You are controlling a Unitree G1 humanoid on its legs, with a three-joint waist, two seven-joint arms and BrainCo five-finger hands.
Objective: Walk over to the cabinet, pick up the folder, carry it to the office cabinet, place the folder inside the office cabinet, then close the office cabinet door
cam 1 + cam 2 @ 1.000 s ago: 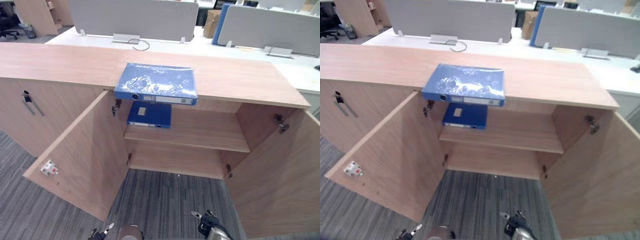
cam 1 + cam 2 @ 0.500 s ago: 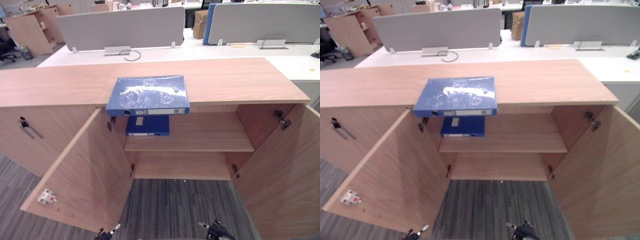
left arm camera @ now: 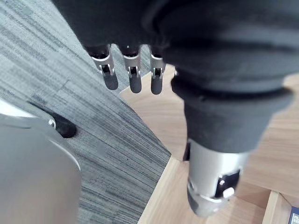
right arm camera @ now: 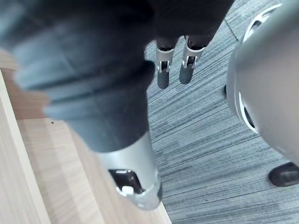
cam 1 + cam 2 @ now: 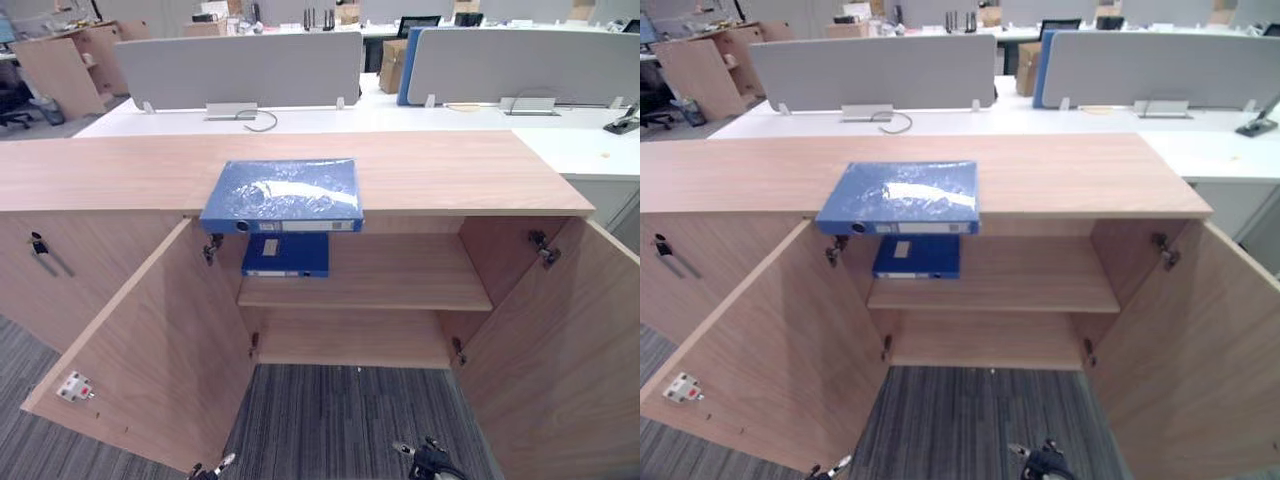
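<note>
The blue folder [image 5: 283, 192] lies flat on the wooden counter [image 5: 450, 170], near 11 o'clock from the middle of the head view. Its spine juts a little past the counter's front edge. Directly under it, toward 6 o'clock, a second blue folder [image 5: 285, 255] lies on the upper shelf [image 5: 400, 285] of the open cabinet. The left door [image 5: 150, 350] swings out toward 8 o'clock and the right door [image 5: 560, 340] toward 4 o'clock.

The left hand [image 3: 135, 78] and the right hand [image 4: 163, 70] hang low over the grey carpet, fingers straight and loose, holding nothing. Both are well apart from the folder.

The step in hand looks like the pickup. To do it well, both arms should rise between the two open doors without brushing them. The overhanging spine is the best place to grip, with fingers on top and the thumb beneath. The cover looks glossy and probably slippery, so the hold should be firm. Taking the folder at its 9 and 3 o'clock sides would likely keep it level. Lifting before drawing back should keep it from scraping the counter.
</note>
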